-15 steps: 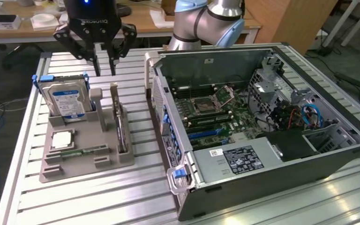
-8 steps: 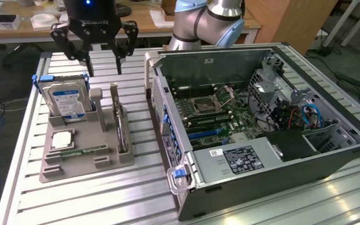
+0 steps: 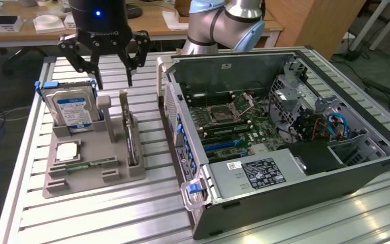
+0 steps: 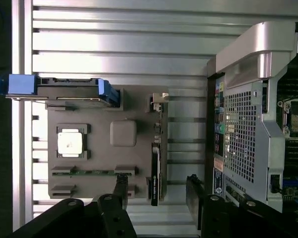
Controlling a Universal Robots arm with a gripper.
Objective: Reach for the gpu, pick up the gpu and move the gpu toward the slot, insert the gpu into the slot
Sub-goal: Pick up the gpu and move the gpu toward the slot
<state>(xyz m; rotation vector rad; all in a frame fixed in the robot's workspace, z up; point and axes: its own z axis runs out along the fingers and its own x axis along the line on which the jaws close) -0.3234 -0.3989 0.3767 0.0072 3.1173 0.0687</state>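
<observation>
One claw (image 3: 114,76), spread fully wide and holding nothing, above the gpu side of the grey tray (image 3: 87,178).

Item: gpu (image 3: 132,142), untouched, standing on edge in the tray along the side nearest the computer case (image 3: 357,168); in the wrist view the fingers sit either side of the card's line. Hazards, as judged: the card is a thin sliver, so an off-centre closing could tip it or scrape its face; a finger could clip the tray's upright post or the hard drive (image 3: 73,109) close by. Clearances: open air above the tray; a narrow strip of table (image 3: 114,218) between tray and case wall; the case's raised rim and handle stand between the card and the blue slots (image 3: 222,146).
</observation>
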